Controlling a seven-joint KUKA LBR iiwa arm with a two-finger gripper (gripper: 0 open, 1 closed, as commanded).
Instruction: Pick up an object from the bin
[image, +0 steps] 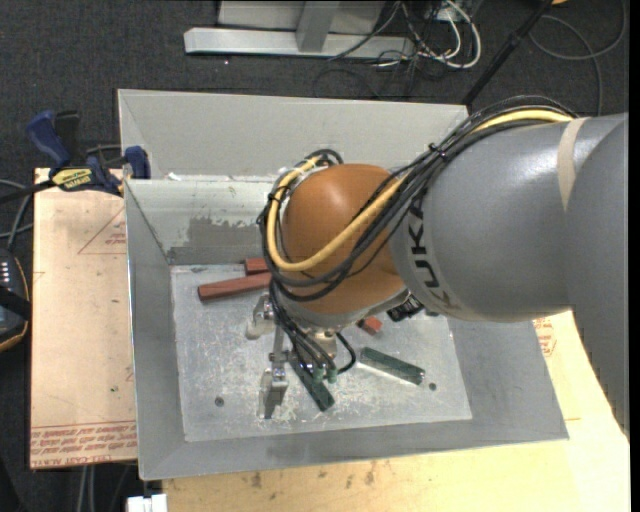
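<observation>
Grey metal claw (293, 388) hangs low over the floor of the bin (150, 300), lower middle of the frame, its fingers spread and, as far as we can see, pinching nothing. Just beside its rightward finger lies a short dark green strip (320, 390). A longer green strip (395, 367) lies further right, and a red-brown bar (230, 288) upper left. We judge nothing grasped yet: closing and lifting remain.

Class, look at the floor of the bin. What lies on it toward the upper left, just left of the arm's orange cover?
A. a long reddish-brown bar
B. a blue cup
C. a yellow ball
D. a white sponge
A: a long reddish-brown bar lies flat on the grey floor of the bin, toward its upper left.
</observation>
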